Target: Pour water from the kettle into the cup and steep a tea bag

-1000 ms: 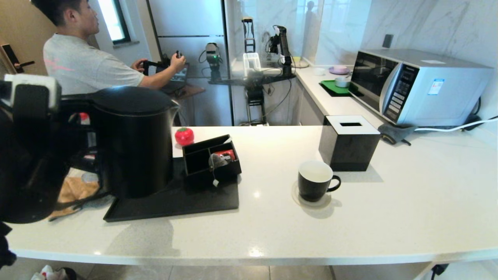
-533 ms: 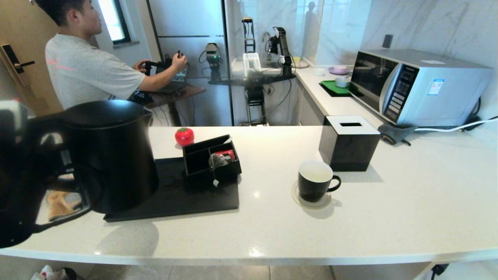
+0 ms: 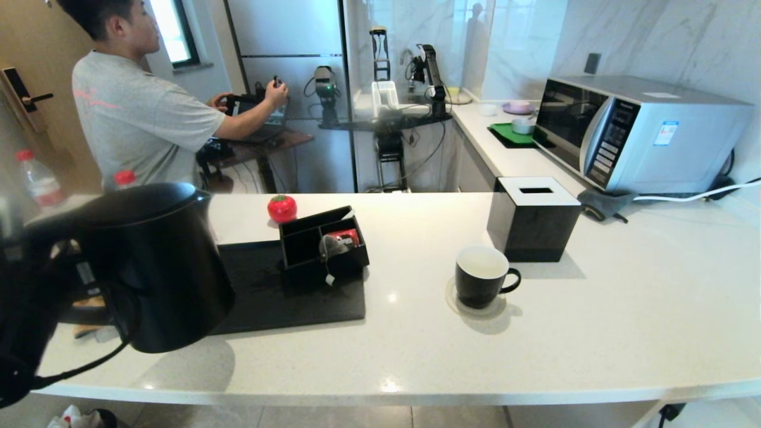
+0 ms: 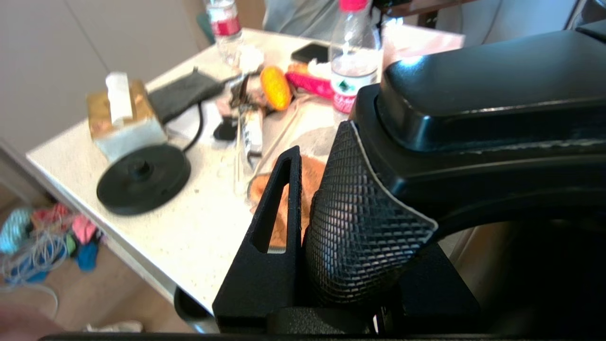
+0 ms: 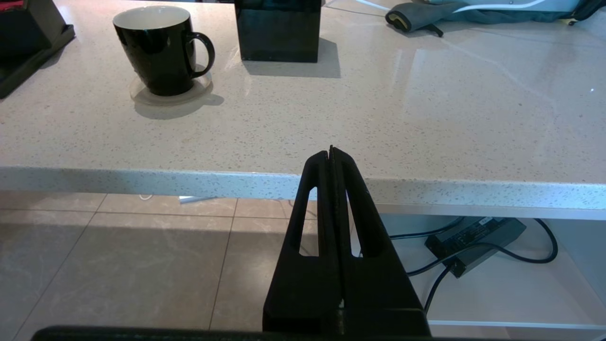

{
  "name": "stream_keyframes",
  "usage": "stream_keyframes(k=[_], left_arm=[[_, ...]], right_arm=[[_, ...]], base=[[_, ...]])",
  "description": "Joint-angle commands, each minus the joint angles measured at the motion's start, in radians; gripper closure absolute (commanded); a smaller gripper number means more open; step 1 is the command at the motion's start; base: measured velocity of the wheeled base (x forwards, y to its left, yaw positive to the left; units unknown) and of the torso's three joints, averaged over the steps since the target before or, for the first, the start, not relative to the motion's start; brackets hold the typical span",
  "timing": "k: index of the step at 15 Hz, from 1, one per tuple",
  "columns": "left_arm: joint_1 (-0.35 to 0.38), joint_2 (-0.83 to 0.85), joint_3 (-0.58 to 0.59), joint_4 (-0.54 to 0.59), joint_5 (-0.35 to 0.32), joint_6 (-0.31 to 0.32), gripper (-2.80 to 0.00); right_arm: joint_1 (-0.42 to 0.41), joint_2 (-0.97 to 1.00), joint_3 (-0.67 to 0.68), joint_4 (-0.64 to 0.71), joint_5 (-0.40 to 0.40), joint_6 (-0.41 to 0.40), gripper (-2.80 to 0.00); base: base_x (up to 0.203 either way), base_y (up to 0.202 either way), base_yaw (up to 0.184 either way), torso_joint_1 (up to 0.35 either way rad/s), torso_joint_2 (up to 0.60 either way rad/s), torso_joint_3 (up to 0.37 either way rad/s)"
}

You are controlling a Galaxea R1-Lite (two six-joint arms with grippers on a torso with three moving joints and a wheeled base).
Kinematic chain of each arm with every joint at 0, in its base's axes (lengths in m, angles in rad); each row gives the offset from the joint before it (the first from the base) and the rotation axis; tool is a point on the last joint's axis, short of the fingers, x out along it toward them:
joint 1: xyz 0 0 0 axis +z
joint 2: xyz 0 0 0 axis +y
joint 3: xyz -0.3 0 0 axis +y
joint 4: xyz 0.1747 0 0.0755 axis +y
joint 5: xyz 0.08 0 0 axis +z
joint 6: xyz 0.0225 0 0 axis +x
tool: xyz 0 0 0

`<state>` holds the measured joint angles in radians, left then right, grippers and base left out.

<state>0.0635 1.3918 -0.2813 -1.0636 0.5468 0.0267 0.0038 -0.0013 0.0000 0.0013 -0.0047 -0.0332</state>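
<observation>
The tall black kettle (image 3: 151, 267) hangs tilted over the left end of the counter, covering the left edge of the black tray (image 3: 285, 300). My left gripper (image 4: 331, 189) is shut on its textured handle (image 4: 364, 222); one finger (image 4: 279, 199) shows beside the handle and the other is hidden behind it. The black cup (image 3: 478, 276) with its white inside stands on a clear coaster at mid-counter, also seen in the right wrist view (image 5: 154, 47). The tea bag (image 3: 332, 245) lies in a black organiser box (image 3: 297, 246), string hanging over the front. My right gripper (image 5: 331, 151) is shut and empty, below the counter's front edge.
A black tissue box (image 3: 532, 217) stands behind the cup and a microwave (image 3: 642, 139) at the back right. A red tomato-shaped thing (image 3: 281, 208) sits behind the organiser. A person (image 3: 137, 113) sits beyond the counter. The kettle's round base (image 4: 142, 177) and bottles (image 4: 355, 57) are on the cluttered left end of the counter.
The left arm has carried the kettle leftwards and lower, off the middle of the tray towards the counter's left front corner. The cup, tea bag and right gripper have not moved.
</observation>
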Motion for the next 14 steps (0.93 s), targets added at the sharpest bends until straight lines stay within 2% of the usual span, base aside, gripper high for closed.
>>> stream_keyframes(k=[1,3,8,14], left_arm=[[0.019,0.044,-0.001,-0.008,0.001,-0.012,0.0],[0.026,0.086,-0.002,-0.037,-0.003,-0.017,0.0],[0.036,0.28,-0.025,-0.266,-0.04,-0.004,0.0],[0.054,0.489,-0.134,-0.374,-0.072,0.003,0.0]], right_arm=[[0.001,0.001,0.0,0.0,0.0,-0.001,0.0],[0.001,0.001,0.0,0.0,0.0,-0.001,0.0],[0.001,0.001,0.0,0.0,0.0,-0.001,0.0],[0.001,0.001,0.0,0.0,0.0,-0.001,0.0]], base=[[0.0,0.0,0.0,0.0,0.0,0.0],[0.0,0.0,0.0,0.0,0.0,0.0],[0.0,0.0,0.0,0.0,0.0,0.0],[0.0,0.0,0.0,0.0,0.0,0.0]])
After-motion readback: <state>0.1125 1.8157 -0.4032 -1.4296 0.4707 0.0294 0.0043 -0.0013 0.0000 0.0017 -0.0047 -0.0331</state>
